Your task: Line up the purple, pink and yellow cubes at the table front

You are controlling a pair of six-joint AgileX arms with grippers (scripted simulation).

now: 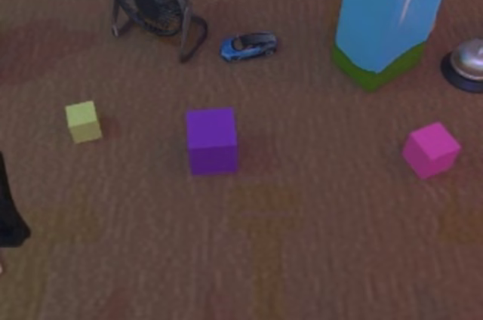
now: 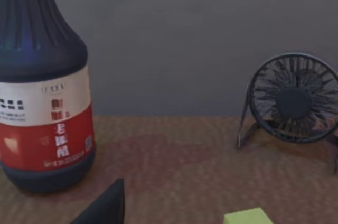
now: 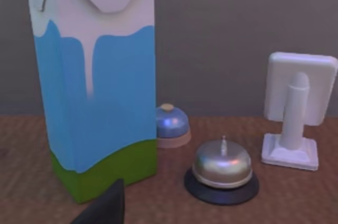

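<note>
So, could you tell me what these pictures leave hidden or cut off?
- Left gripper: the top view's left edge cuts it.
- Right gripper: not in the top view; only one dark fingertip shows in its wrist view.
- Yellow cube: the left wrist view's bottom edge cuts it.
- Purple cube and pink cube: top view only.
- Silver bell: the top view's right edge cuts it.

Three cubes (purple [image 1: 211,140], pink [image 1: 431,149], yellow [image 1: 83,121]), two bells [image 3: 221,170] [image 3: 171,125], one fan [image 1: 154,3], one toy car [image 1: 248,46], one carton [image 1: 389,14], one bottle [image 2: 43,84], one white stand [image 3: 297,109].

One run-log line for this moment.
cubes unlined: yellow cube left | purple cube centre | pink cube right | none gripped
</note>
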